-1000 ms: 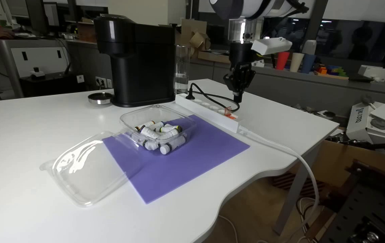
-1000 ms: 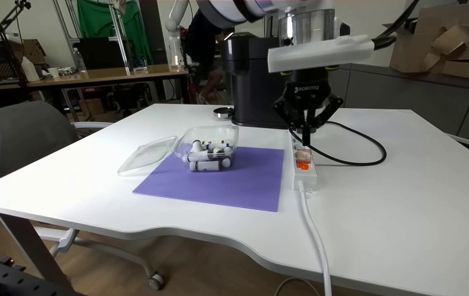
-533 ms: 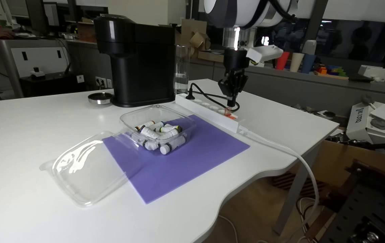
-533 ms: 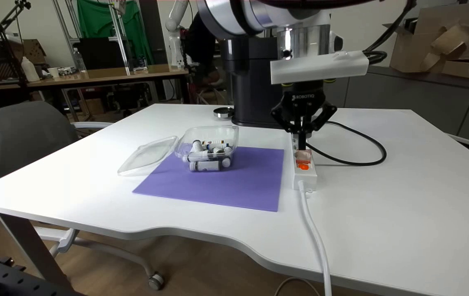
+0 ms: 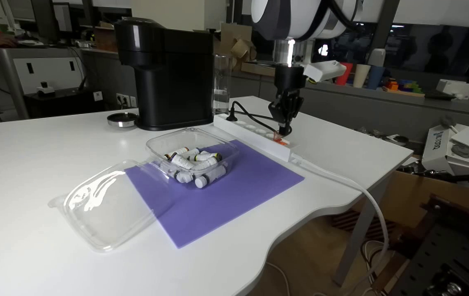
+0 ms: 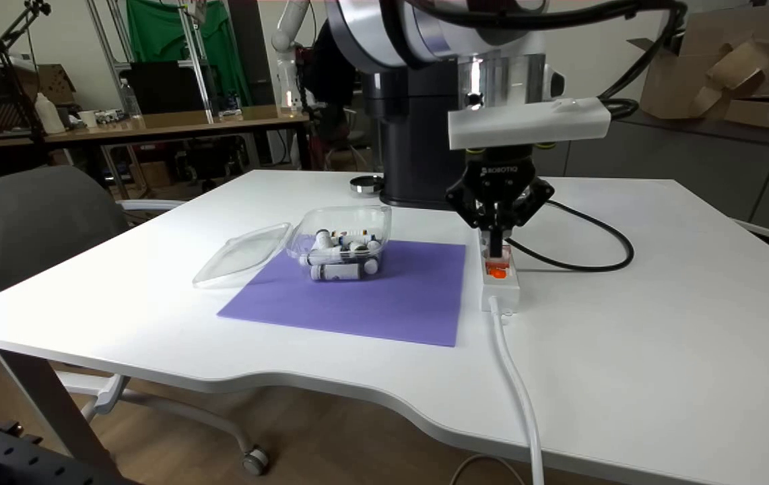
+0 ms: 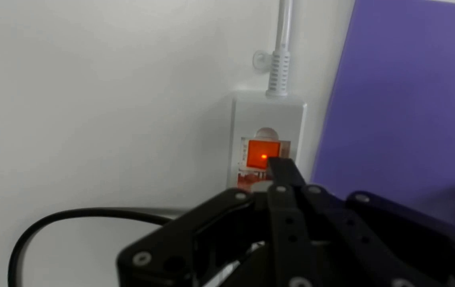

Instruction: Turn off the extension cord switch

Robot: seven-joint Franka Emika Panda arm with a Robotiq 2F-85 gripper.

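Note:
The extension cord is a long white strip lying on the table [image 5: 255,142], also in view in an exterior view [image 6: 500,293] and in the wrist view [image 7: 269,111]. Its orange switch [image 7: 257,153] has a bright lit spot and sits near the end with the white lead. The switch also shows in both exterior views [image 5: 279,141] [image 6: 496,273], with a clear reddish flap [image 6: 500,259] beside it. My gripper [image 7: 281,163] is shut and empty, pointing down. Its tips [image 5: 285,130] [image 6: 495,249] are at the flap and overlap the switch's edge in the wrist view. Contact cannot be told.
A black cable [image 6: 600,225] loops beside the strip. A purple mat [image 5: 234,193] lies alongside, carrying a clear box of small bottles [image 5: 193,131]. A clear lid [image 5: 111,205] lies near it. A black coffee machine [image 5: 173,78] stands behind. The white lead [image 6: 516,384] hangs over the table edge.
My gripper has come down and across towards the switch end of the strip, its tips now lower at the flap. It stays shut. The strip has not moved.

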